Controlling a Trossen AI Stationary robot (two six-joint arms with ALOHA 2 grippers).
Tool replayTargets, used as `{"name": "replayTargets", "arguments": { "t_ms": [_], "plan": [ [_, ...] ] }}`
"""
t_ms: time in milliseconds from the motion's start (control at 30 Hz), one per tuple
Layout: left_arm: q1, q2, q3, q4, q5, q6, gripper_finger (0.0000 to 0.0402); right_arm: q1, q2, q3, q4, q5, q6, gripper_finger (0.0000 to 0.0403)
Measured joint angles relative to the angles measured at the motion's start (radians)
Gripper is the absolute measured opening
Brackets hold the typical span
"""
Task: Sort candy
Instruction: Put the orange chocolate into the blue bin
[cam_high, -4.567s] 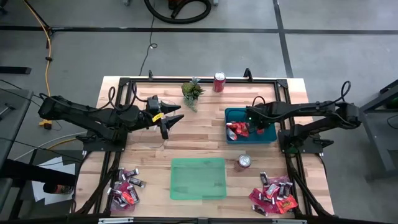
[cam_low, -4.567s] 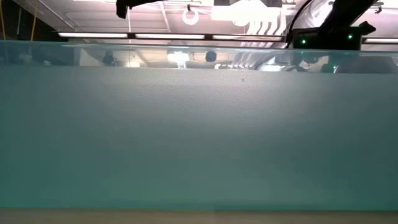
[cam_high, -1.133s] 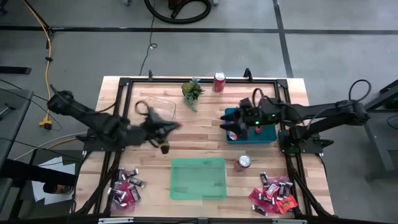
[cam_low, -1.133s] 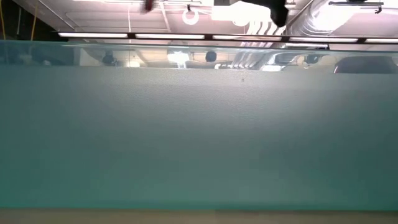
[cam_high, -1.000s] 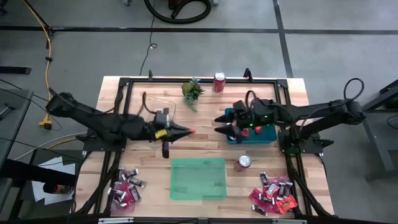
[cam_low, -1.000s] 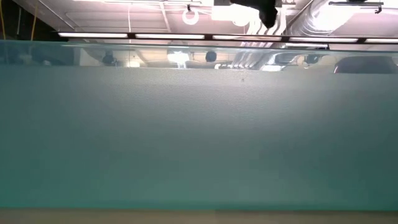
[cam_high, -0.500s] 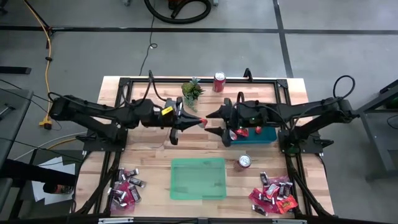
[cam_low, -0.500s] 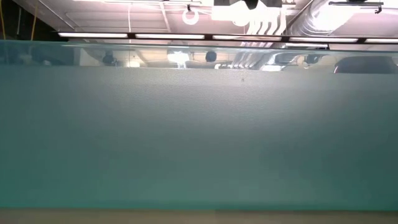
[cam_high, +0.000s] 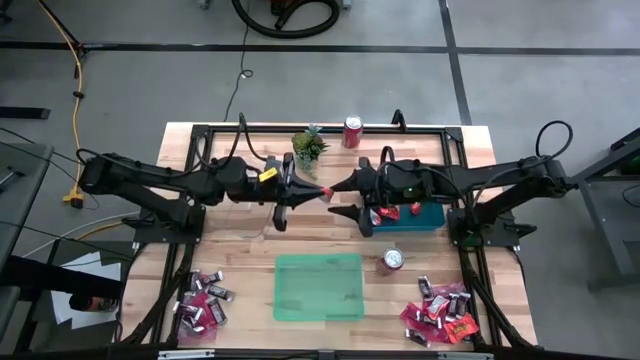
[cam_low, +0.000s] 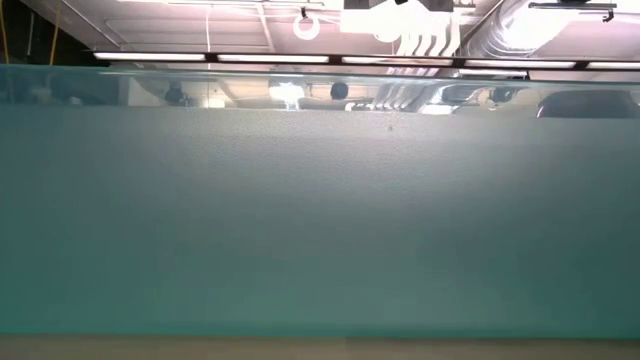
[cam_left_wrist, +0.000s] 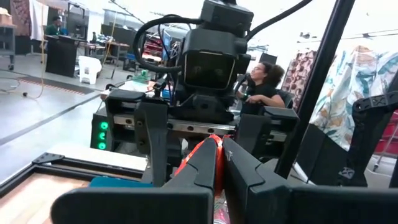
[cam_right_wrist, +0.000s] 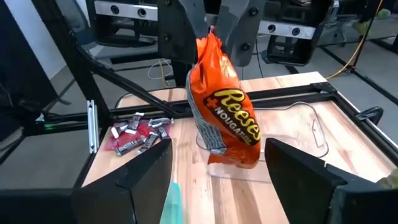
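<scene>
So the wooden slatted bench (cam_high: 230, 255) has both arms meeting mid-air above its centre. The left pincer (cam_high: 322, 192) is clenched on the top edge of an orange Reese's nougat packet (cam_right_wrist: 222, 106), which hangs long-axis vertical. The right pincer (cam_high: 345, 198) sits at roughly 3 o'clock from it, fingers spread wide either side, so it's clearly nearer for a handover. Loose candy piles (cam_high: 203, 303) lie near the bench's front corners.

We stood in a robotics lab or workshop: a wooden table (cam_high: 320, 235) framed in black rails sat on a grey concrete floor (cam_high: 540, 70) with trailing cables (cam_high: 75, 60). Beyond it ran ceiling strip lights (cam_low: 230, 57) and exposed ducts (cam_low: 520, 25), and a person (cam_left_wrist: 264, 84) sat at a workstation.
</scene>
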Motion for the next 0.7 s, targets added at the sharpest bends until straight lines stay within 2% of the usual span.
{"name": "replayTargets", "arguments": {
  "t_ms": [333,533,700],
  "plan": [
    [0.001,0.0,0.0,0.0,-0.003,0.0,0.0,-0.003,0.0,-0.001,0.005,0.042,0.004,0.0119],
    [0.001,0.0,0.0,0.0,-0.031,0.032,0.0009,-0.003,0.0,-0.002,0.003,0.041,0.006,0.0017],
    [-0.007,0.0,0.0,-0.006,-0.071,0.077,0.004,-0.003,-0.001,-0.001,-0.015,0.04,0.013,0.0012]
  ]
}}
